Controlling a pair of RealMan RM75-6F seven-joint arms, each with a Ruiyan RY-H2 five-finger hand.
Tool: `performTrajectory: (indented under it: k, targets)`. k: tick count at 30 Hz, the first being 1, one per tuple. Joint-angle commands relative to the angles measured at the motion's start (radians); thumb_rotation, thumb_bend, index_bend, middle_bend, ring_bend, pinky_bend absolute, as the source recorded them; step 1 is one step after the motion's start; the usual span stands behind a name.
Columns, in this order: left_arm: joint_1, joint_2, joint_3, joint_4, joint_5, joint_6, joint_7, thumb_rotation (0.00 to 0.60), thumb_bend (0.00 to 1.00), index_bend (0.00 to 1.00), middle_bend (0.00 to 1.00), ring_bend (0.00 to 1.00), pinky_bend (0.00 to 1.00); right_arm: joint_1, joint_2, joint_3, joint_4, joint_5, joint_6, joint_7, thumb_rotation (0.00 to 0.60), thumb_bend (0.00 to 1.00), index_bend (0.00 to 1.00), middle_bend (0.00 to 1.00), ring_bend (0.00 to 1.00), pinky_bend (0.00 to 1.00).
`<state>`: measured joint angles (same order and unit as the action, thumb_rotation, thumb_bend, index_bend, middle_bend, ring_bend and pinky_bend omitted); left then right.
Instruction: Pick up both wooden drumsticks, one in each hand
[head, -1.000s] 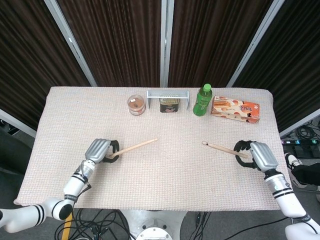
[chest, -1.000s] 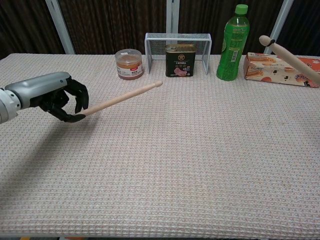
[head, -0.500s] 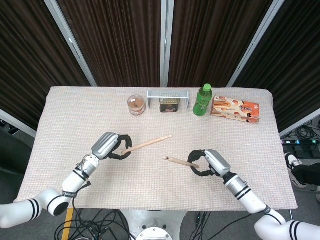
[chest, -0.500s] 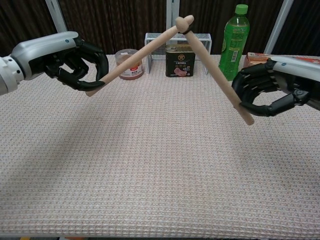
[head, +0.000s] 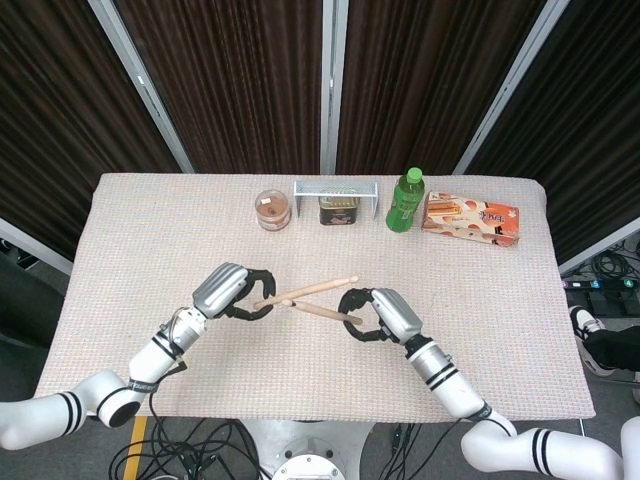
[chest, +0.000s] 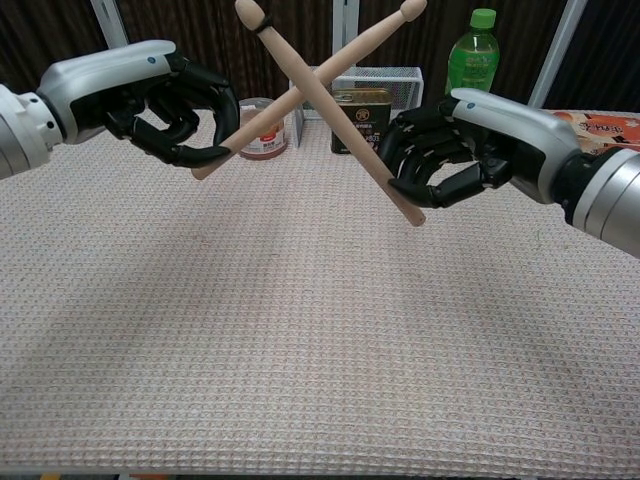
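Above the cloth-covered surface (head: 120, 250), in front of the wire rack (chest: 355, 75), the left hand (chest: 150, 100) and right hand (chest: 465, 150) each grip a drumstick with fingers curled closed; left drumstick (chest: 345, 62) and right drumstick (chest: 300, 70) cross in an X.

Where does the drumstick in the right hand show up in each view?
Head view: the right hand's drumstick lies mid-table, crossing the other stick.
Chest view: the same drumstick slants up-left from the right hand.
Shared landmark: green bottle.
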<state>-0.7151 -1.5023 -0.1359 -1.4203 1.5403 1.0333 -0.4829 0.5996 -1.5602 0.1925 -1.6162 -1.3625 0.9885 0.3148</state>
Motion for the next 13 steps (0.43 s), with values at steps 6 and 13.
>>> performTrajectory:
  k: [6, 13]
  targets:
    - [-0.003, 0.002, 0.011, 0.006, 0.011, 0.018, -0.017, 0.6, 0.55, 0.62, 0.71, 0.84, 0.82, 0.026, -0.053, 0.03, -0.005, 0.07, -0.001, -0.08, 0.6, 0.68, 0.63, 0.59, 0.44, 0.41]
    - [-0.005, 0.004, 0.024, 0.016, 0.019, 0.03, -0.043, 0.6, 0.55, 0.62, 0.71, 0.84, 0.82, 0.032, -0.063, 0.034, 0.0, 0.092, -0.001, -0.099, 0.6, 0.68, 0.63, 0.59, 0.44, 0.41]
